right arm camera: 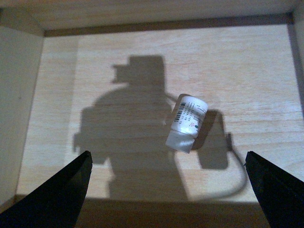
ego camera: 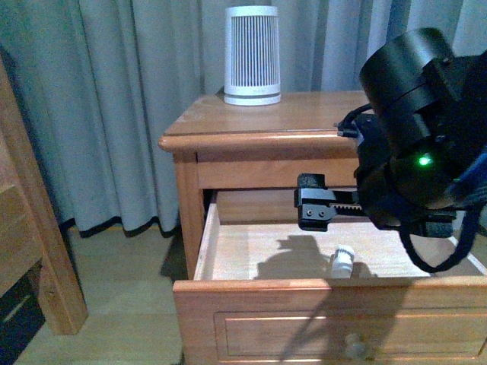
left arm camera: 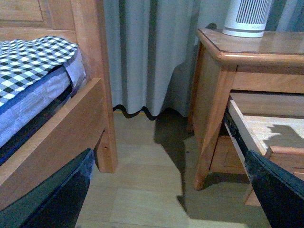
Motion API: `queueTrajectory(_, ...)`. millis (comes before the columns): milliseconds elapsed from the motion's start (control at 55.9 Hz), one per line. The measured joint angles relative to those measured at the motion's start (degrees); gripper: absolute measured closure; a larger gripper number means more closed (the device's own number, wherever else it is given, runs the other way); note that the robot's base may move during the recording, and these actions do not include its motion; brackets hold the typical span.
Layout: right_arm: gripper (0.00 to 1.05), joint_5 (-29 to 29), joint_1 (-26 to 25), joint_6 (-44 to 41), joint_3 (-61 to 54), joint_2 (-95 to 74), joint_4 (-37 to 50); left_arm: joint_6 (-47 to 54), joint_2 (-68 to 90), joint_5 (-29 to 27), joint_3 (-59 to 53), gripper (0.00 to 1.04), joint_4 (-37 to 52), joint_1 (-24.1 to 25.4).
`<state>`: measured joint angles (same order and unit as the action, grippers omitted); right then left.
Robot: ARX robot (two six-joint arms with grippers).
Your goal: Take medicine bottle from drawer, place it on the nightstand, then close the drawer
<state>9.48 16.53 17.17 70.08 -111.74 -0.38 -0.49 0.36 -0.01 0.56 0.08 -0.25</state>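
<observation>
The medicine bottle (ego camera: 342, 262) lies on its side on the pale floor of the pulled-out upper drawer (ego camera: 204, 247), near the drawer's front. In the right wrist view the bottle (right arm camera: 186, 122) shows a barcoded label, with its cap end toward the camera. My right gripper (right arm camera: 167, 159) hangs open above it, one finger on each side and well apart from it. The right arm (ego camera: 415, 160) hovers over the drawer in front of the nightstand (ego camera: 289, 114). My left gripper (left arm camera: 168, 156) is open over the floor beside the nightstand (left arm camera: 213, 95), holding nothing.
A tall white ribbed appliance (ego camera: 252, 55) stands at the back of the nightstand top. A wooden bed frame (left arm camera: 61, 133) with a checked cover is at the left. Grey curtains (ego camera: 114, 91) hang behind. The drawer's knob (ego camera: 352, 346) faces me.
</observation>
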Motion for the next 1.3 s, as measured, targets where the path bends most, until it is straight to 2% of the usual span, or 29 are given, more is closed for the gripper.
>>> queueTrajectory(357, 0.07, 0.4, -0.1, 1.1, 11.5, -13.6, -1.1, 0.0, 0.0, 0.0, 0.0, 0.07, 0.0, 0.0)
queueTrajectory(947, 0.07, -0.7, -2.6, 1.7, 16.4, -23.0, 0.6, 0.0, 0.0, 0.0, 0.0, 0.07, 0.0, 0.0)
queueTrajectory(1305, 0.60, 0.4, -2.8, 2.8, 15.3, -23.5, 2.1, 0.0, 0.0, 0.0, 0.0, 0.07, 0.0, 0.0)
